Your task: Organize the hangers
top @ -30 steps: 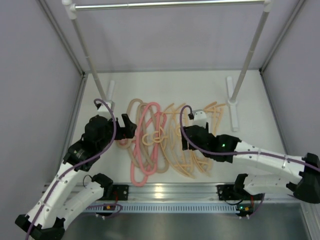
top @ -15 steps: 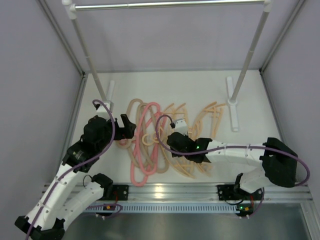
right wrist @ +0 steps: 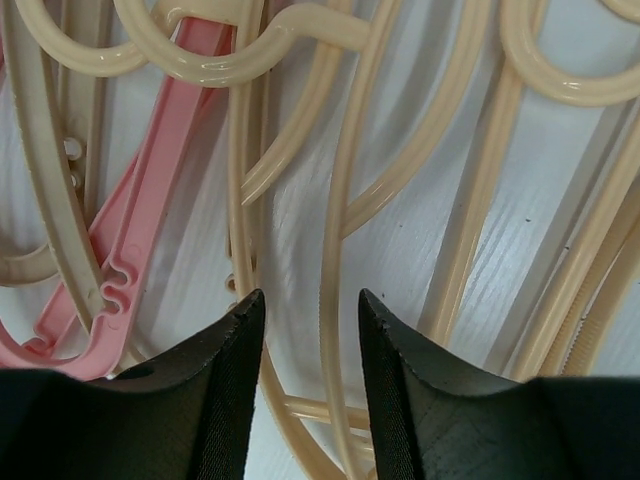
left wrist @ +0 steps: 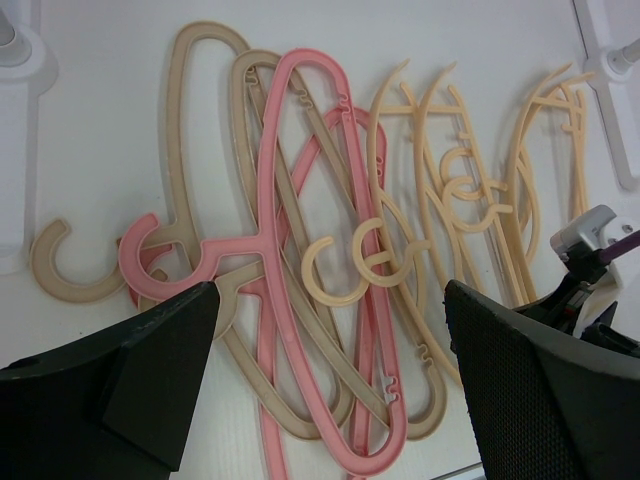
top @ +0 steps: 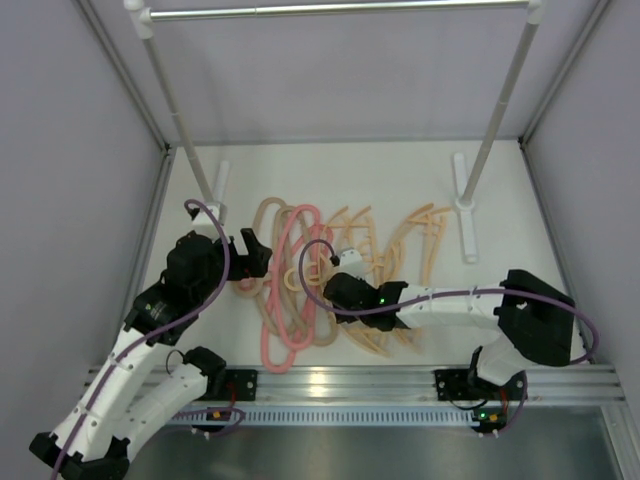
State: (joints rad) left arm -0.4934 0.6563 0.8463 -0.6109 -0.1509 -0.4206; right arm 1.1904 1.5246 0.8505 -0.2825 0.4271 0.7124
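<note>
The hangers (top: 330, 275) lie in an overlapping pile on the white table. Beige ones (left wrist: 200, 130) and pink ones (left wrist: 275, 200) lie to the left, peach ones (top: 410, 240) to the right. My right gripper (right wrist: 312, 300) is down on the pile's middle and open. Its jaws stand on either side of a thin peach hanger bar (right wrist: 335, 250), with a gap on each side. A pink hanger (right wrist: 150, 270) lies just to its left. My left gripper (left wrist: 330, 300) hangs wide open above the pile's left edge (top: 255, 255), holding nothing.
A grey metal rail (top: 340, 10) on white posts (top: 175, 110) spans the back, with its feet (top: 465, 205) on the table. Grey walls close in both sides. An aluminium rail (top: 330, 385) runs along the near edge.
My right arm has swung left and dropped onto the middle of the pile, and its jaws have narrowed around a peach bar. The left arm has not moved.
</note>
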